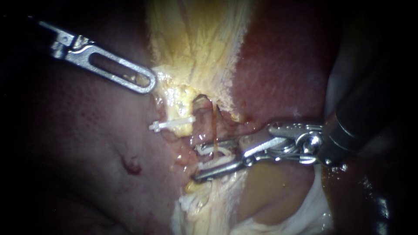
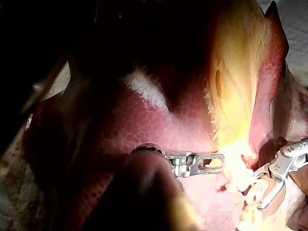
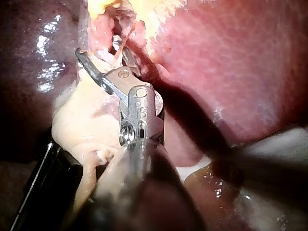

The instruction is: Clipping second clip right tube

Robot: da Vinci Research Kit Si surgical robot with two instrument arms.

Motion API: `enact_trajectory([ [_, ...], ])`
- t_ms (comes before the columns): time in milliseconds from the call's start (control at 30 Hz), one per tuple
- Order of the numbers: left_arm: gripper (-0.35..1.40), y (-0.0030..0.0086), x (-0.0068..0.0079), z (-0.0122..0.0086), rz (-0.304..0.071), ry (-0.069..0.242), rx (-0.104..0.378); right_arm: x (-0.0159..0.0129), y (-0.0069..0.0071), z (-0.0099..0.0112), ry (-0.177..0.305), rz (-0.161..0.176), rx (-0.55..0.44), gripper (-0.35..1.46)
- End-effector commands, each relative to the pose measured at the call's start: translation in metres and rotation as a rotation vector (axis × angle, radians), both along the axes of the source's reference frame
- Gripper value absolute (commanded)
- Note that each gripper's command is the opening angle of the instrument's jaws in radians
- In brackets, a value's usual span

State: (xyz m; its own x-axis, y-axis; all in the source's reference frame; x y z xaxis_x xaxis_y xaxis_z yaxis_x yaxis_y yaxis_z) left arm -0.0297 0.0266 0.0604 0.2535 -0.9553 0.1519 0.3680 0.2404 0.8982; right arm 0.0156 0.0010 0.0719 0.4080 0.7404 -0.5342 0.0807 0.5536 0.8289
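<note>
My right instrument (image 1: 197, 162) comes in from the right, its two jaws standing apart with a white clip (image 1: 214, 157) seated between them. A thin orange-brown tube (image 1: 214, 124) runs down from the yellow tissue and passes between those jaws, inside the clip. The right wrist view shows the same jaws (image 3: 98, 49) straddling the thin tube (image 3: 126, 34). Another white clip (image 1: 171, 125) sits closed on the tissue to the left. My left instrument (image 1: 149, 82) comes in from the upper left, its slotted jaws shut on the edge of the yellow gallbladder (image 1: 196, 48); the left wrist view shows them (image 2: 215, 162) the same way.
Dark red liver (image 1: 78, 143) fills the left, with a small raw spot (image 1: 132, 166). More liver (image 1: 283, 65) lies to the upper right. Pale fatty tissue (image 1: 278, 204) sits under the right instrument's shaft. A white ridged piece (image 1: 191, 202) lies lower in the yellow tissue.
</note>
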Motion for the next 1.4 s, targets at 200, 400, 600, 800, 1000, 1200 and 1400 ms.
enact_trajectory([
  [200,-0.35,0.0000,0.0000,0.0000,0.000,0.000,0.000,-0.0001,-0.0001,-0.0016,0.051,-0.007,0.030,0.49],
  [400,-0.35,0.0000,0.0000,0.0000,0.000,0.000,0.000,0.0002,-0.0008,-0.0033,0.127,-0.019,0.087,0.49],
  [600,-0.35,0.0000,0.0000,0.0001,0.000,0.000,0.000,0.0005,-0.0014,-0.0047,0.177,-0.040,0.123,0.49],
  [800,-0.35,0.0000,0.0000,0.0001,0.000,0.000,0.000,0.0006,-0.0014,-0.0062,0.215,-0.044,0.143,0.49],
  [1000,-0.35,0.0000,0.0000,0.0001,0.000,0.000,0.000,0.0005,-0.0008,-0.0068,0.230,-0.040,0.153,0.48],
  [1200,-0.35,0.0000,0.0000,0.0001,0.000,0.000,-0.001,0.0002,-0.0004,-0.0060,0.224,-0.027,0.150,0.45],
  [1400,-0.35,0.0000,0.0000,0.0001,0.001,0.000,-0.001,-0.0002,0.0001,-0.0053,0.219,-0.018,0.147,0.43],
])
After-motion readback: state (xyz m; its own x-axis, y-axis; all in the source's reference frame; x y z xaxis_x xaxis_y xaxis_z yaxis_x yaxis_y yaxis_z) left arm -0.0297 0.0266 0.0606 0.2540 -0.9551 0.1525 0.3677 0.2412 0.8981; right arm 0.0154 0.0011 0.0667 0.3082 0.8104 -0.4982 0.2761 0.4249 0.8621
